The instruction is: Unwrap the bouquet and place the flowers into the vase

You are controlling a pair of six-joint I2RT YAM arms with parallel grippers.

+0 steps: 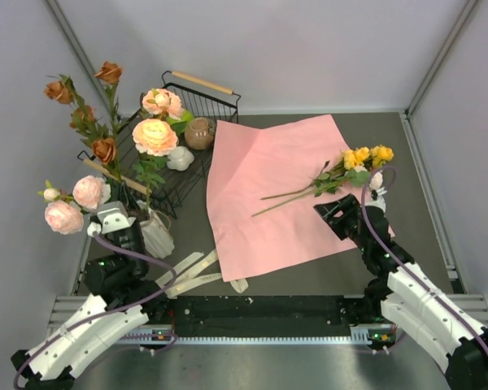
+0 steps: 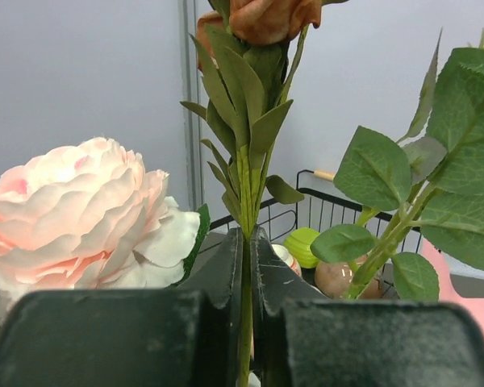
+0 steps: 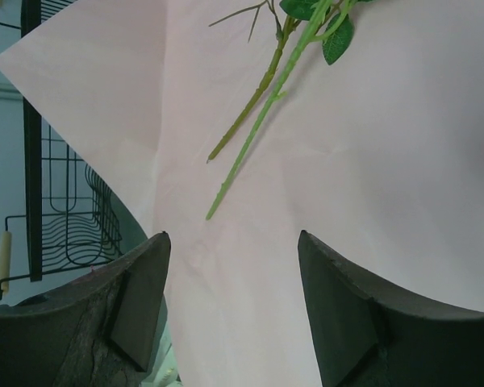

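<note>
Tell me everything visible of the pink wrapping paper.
The pink wrapping paper is one thin matte sheet, opened out nearly flat on the dark table, with soft fold creases. Its left edge runs beside the wire basket; contact is unclear. The stems of the yellow roses lie across its right half. The open right claw hovers over it without gripping. Cream ribbon strips lie by its near-left corner.

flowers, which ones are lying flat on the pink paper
The yellow roses, stems flat on the pink paper near the right gripper. The pink, peach and orange blooms stand upright at the left, by the vase.
</note>
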